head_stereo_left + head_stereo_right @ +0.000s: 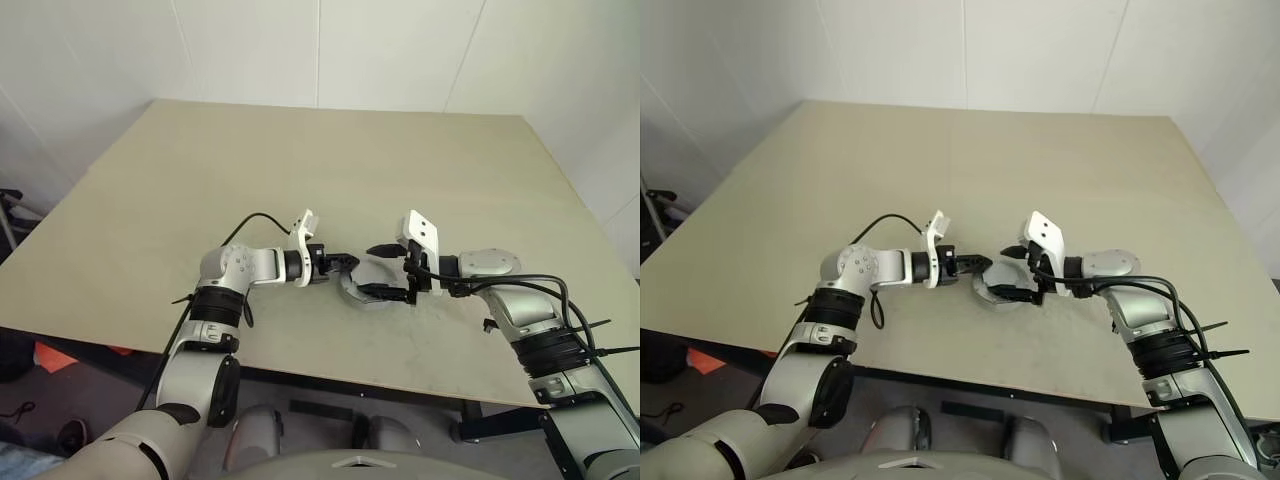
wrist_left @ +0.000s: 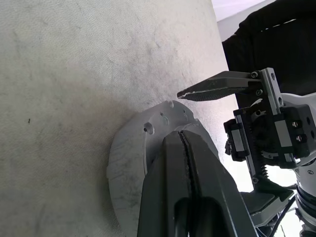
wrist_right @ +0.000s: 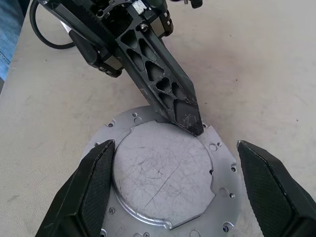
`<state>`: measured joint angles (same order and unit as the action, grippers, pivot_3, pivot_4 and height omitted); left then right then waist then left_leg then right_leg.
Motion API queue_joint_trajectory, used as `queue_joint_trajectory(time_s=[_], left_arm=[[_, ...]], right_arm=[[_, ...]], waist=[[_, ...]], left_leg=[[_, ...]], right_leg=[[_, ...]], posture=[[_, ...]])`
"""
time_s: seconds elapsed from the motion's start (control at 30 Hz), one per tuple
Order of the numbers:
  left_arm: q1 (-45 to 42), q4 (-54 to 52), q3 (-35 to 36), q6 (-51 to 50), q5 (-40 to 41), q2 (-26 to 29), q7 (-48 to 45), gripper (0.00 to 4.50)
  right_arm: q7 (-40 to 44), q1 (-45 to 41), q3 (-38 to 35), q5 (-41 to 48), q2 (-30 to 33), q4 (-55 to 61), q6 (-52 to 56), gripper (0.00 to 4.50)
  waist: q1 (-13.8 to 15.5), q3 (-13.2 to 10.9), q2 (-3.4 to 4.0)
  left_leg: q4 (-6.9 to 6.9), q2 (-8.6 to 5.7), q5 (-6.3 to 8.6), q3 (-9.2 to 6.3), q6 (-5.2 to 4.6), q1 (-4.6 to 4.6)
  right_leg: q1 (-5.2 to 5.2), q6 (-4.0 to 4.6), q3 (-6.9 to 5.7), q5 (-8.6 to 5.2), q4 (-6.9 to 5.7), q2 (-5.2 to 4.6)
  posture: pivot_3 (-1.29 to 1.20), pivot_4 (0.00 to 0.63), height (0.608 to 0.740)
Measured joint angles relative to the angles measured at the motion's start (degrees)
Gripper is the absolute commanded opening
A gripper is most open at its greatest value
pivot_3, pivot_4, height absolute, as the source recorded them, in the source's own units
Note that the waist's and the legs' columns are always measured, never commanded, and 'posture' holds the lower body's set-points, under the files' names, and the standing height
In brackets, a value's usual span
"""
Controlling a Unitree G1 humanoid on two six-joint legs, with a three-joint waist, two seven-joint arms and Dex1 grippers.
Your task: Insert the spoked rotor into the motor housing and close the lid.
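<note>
Beige table [image 1: 300, 180], lid [image 3: 163, 173] between grippers

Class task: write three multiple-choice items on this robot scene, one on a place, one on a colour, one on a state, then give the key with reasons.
1. Where does the round grey metal disc lie?
A. on the beige table, between the two pincers
B. at the table's far edge
C. on the floor

2. What colour are the pincer fingers?
A. white
B. black
C. red

3. How do the two pincers stand?
A. both open
B. both shut
C. left pincer shut, right pincer open

Key: 1 A, the head views show it between both arms on the table. 2 B, both wrist views show black fingers. 3 C, the left fingers meet over the disc; the right ones stand apart on either side of it.
</note>
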<state>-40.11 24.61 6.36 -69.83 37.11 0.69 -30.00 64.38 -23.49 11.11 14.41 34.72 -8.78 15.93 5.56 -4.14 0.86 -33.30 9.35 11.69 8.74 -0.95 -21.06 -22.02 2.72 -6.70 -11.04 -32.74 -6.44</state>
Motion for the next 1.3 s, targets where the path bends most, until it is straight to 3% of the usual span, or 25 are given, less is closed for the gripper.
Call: queue_joint_trajectory(time_s=[0.53,0.97,1.1,1.2,1.3], left_arm=[[0.0,0.1,0.2,-0.7,-0.1,0.2,-0.4,0.00],[-0.7,2.0,0.0,-1.8,-0.4,0.1,-2.0,0.00],[-0.9,2.3,0.0,-1.7,-0.7,0.1,-2.1,0.00],[-1.0,2.4,-0.1,-1.7,-1.0,0.0,-2.1,0.00],[-1.0,2.5,-0.5,-1.8,-1.0,-0.2,-2.3,0.00]], right_arm=[[0.1,0.1,0.0,-0.9,0.2,0.3,-2.2,4.44],[-1.1,2.6,-2.2,0.6,0.9,8.9,0.1,4.44],[-5.9,0.6,-5.0,1.6,0.0,7.1,5.3,4.44],[-12.4,-3.9,-8.9,2.5,-0.9,3.5,15.3,4.44],[-12.5,-4.6,-12.0,7.0,2.9,5.0,27.7,4.44]], waist=[[0.2,0.0,0.00],[0.5,0.0,0.03],[0.4,0.0,0.04],[0.6,0.0,0.05],[1.5,0.0,0.07]], left_leg=[[-0.15,0.00,-0.01,-0.01,-0.04,-0.03],[-0.59,0.09,0.15,-0.01,-0.32,-0.18],[-0.91,0.11,0.20,-0.01,-0.38,-0.23],[-0.95,0.10,0.15,-0.02,-0.29,-0.17],[-0.93,0.11,0.16,-0.04,-0.31,-0.16]], right_leg=[[0.00,0.06,0.00,0.03,-0.11,0.00],[0.01,0.05,-0.01,0.03,-0.22,0.01],[0.02,0.06,0.00,0.03,-0.40,0.00],[0.03,0.06,0.01,0.04,-0.56,0.00],[0.03,0.05,0.02,0.03,-0.57,0.01]], posture=[[0.00,0.000,0.740],[0.00,0.000,0.740],[0.00,0.000,0.740],[0.00,0.000,0.740],[0.00,0.000,0.740]])
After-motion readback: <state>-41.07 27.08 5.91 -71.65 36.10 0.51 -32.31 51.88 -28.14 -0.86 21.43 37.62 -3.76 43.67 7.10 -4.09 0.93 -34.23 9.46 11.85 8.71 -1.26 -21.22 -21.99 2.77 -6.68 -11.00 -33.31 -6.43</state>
